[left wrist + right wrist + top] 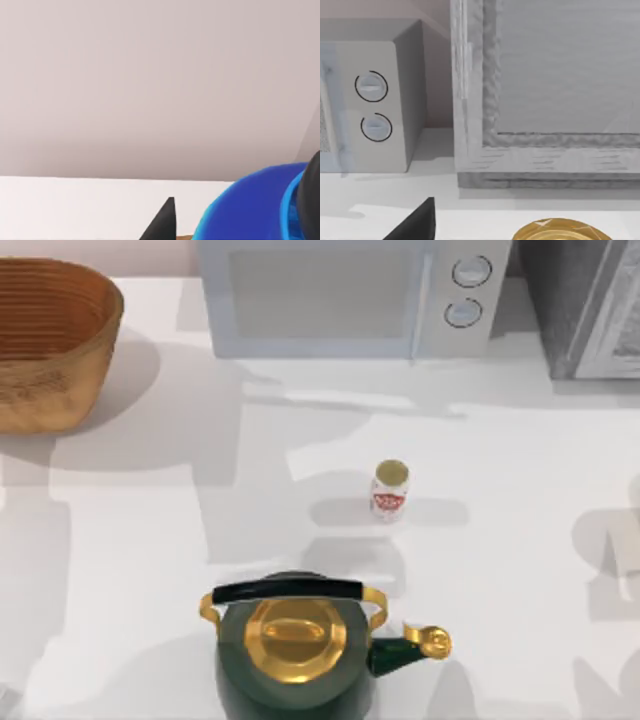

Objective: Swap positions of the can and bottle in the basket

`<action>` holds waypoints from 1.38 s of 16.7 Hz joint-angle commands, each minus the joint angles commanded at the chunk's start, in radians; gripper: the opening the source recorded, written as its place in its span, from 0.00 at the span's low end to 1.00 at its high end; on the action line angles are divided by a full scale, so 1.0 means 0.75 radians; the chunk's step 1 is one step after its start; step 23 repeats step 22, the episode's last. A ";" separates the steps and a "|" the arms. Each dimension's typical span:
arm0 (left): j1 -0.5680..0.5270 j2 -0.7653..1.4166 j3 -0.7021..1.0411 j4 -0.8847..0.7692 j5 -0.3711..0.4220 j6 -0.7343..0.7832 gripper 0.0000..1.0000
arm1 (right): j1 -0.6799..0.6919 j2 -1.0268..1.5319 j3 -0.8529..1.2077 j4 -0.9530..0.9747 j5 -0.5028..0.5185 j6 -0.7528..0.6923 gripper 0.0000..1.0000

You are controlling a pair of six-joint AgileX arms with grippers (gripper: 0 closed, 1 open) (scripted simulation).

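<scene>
White table (130, 540) carries the can (389, 492) out in the open, well apart from the basket (50, 340), while the bottle (250, 210) sits right against my left gripper, perhaps held for the swap, though I cannot tell either gripper's grip.

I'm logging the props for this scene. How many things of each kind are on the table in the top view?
Baskets: 1, the basket
Cans: 1, the can
Kettles: 1, the kettle
Microwaves: 1, the microwave
Grey cabinets: 1, the cabinet
Total: 5
</scene>
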 joint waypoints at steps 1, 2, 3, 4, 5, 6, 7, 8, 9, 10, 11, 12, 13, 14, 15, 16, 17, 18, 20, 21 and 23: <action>0.000 0.000 0.000 0.000 0.000 0.000 0.00 | 0.000 0.000 0.000 0.000 0.000 0.000 1.00; 0.000 0.000 0.000 0.000 0.000 0.000 0.00 | 0.000 0.000 0.000 0.000 0.000 0.000 1.00; 0.000 0.000 0.000 0.000 0.000 0.000 0.00 | 0.000 0.000 0.000 0.000 0.000 0.000 1.00; 0.000 0.000 0.000 0.000 0.000 0.000 0.08 | 0.000 0.000 0.000 0.000 0.000 0.000 1.00; 0.000 0.000 0.000 0.000 0.000 0.000 0.15 | 0.000 0.000 0.000 0.000 0.000 0.000 1.00; 0.000 0.000 0.000 0.000 0.000 0.000 0.23 | 0.000 0.000 0.000 0.000 0.000 0.000 1.00; 0.000 0.000 0.000 0.000 0.000 0.000 0.30 | 0.000 0.000 0.000 0.000 0.000 0.000 1.00; 0.000 0.000 0.000 0.000 0.000 0.000 0.38 | 0.000 0.000 0.000 0.000 0.000 0.000 1.00; 0.000 0.000 0.000 0.000 0.000 0.000 0.45 | 0.000 0.000 0.000 0.000 0.000 0.000 1.00; 0.000 0.000 0.000 0.000 0.000 0.000 0.53 | 0.000 0.000 0.000 0.000 0.000 0.000 1.00; 0.000 0.000 0.000 0.000 0.000 0.000 0.60 | 0.000 0.000 0.000 0.000 0.000 0.000 1.00; 0.000 0.000 0.000 0.000 0.000 0.000 0.68 | 0.000 0.000 0.000 0.000 0.000 0.000 1.00; 0.000 0.000 0.000 0.000 0.000 0.000 0.75 | 0.000 0.000 0.000 0.000 0.000 0.000 1.00; 0.000 0.000 0.000 0.000 0.000 0.000 0.83 | 0.000 0.000 0.000 0.000 0.000 0.000 1.00; 0.000 0.000 0.000 0.000 0.000 0.000 0.90 | 0.000 0.000 0.000 0.000 0.000 0.000 1.00; 0.000 0.000 0.000 0.000 0.000 0.000 0.98 | 0.000 0.000 0.000 0.000 0.000 0.000 1.00; 0.000 0.000 0.000 0.000 0.000 0.000 1.00 | 0.000 0.000 0.000 0.000 0.000 0.000 1.00; 0.000 0.000 0.000 0.000 0.000 0.000 1.00 | 0.000 0.000 0.000 0.000 0.000 0.000 1.00; 0.000 0.000 0.000 0.000 0.000 0.000 1.00 | 0.000 0.000 0.000 0.000 0.000 0.000 1.00; 0.000 0.000 0.000 0.000 0.000 0.000 1.00 | 0.000 0.000 0.000 0.000 0.000 0.000 1.00; 0.000 0.000 0.000 0.000 0.000 0.000 1.00 | 0.000 0.000 0.000 0.000 0.000 0.000 1.00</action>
